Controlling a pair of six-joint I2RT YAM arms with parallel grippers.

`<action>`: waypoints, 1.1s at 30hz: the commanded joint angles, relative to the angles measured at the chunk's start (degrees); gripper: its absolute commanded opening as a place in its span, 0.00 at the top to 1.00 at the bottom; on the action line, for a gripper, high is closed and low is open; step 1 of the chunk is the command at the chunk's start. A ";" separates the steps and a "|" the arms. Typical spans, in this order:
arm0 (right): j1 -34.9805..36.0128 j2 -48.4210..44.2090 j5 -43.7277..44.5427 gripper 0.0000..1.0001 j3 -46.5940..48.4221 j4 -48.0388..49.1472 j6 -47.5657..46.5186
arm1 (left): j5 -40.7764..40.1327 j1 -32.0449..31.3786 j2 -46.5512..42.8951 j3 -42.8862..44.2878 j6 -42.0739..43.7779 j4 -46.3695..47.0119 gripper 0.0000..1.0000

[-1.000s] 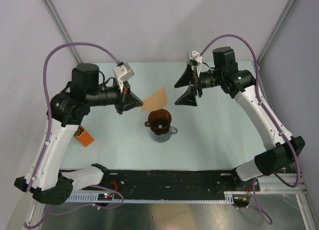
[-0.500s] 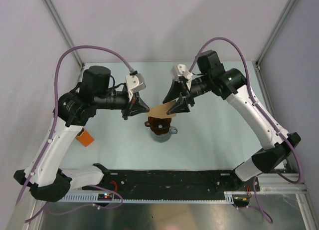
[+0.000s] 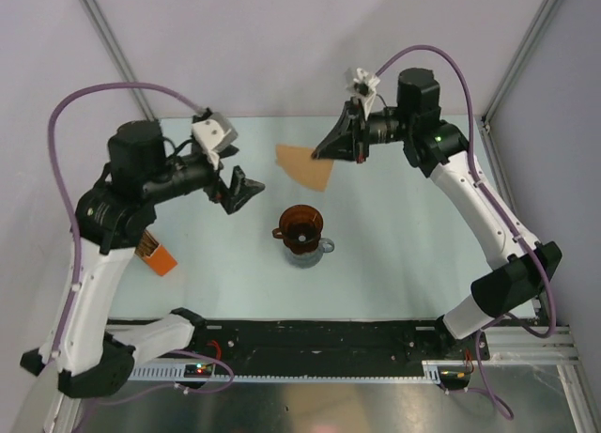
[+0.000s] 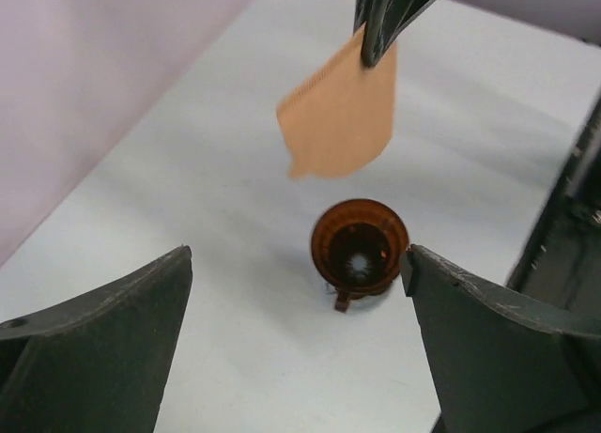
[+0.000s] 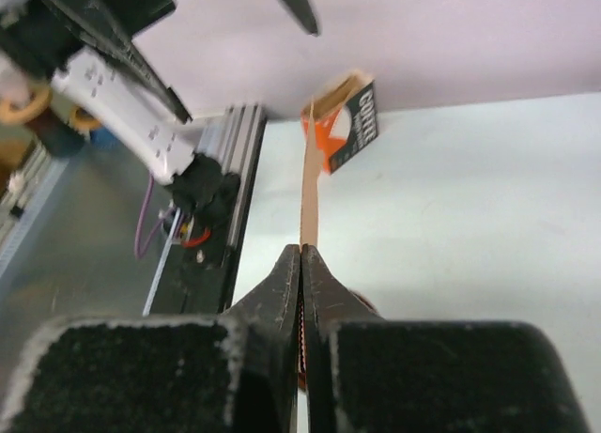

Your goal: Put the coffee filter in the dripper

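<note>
Pinching the coffee filter (image 3: 303, 164), right gripper (image 3: 322, 155) hovers.

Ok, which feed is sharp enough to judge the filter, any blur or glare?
Top external: sharp, evenly lit, the coffee filter clear. Left wrist: the filter's edges look slightly smeared, the dripper has a bright glint at its centre. Right wrist: the right gripper fills the foreground dark, filter edge-on as a thin strip, the orange box behind soft.

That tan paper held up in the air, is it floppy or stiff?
Probably fairly stiff: the coffee filter sticks out flat from the right hand, pinched at one edge, not drooping. Likely very light; edge-on in the wrist view it looks sheet-thin, so it may crease easily.
</note>
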 commanded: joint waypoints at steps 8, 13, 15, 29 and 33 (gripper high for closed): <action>-1.94 -3.74 4.97 1.00 -3.95 55.81 46.78 | -1.66 3.08 -11.75 -23.89 -22.53 43.49 0.00; -1.15 -4.42 7.01 1.00 -4.29 58.74 50.96 | 2.97 2.82 -9.73 -26.95 -33.24 54.89 0.00; -0.64 -4.99 7.64 1.00 -5.03 58.52 50.82 | 3.44 1.97 -8.72 -27.24 -35.65 58.41 0.00; -0.37 -8.50 10.79 1.00 -11.09 51.11 44.22 | 10.48 -2.89 -4.89 -26.98 -39.79 65.91 0.88; -0.87 -10.25 7.57 0.94 -11.07 40.91 35.31 | 11.13 -2.78 -4.67 -25.69 -37.38 62.48 0.99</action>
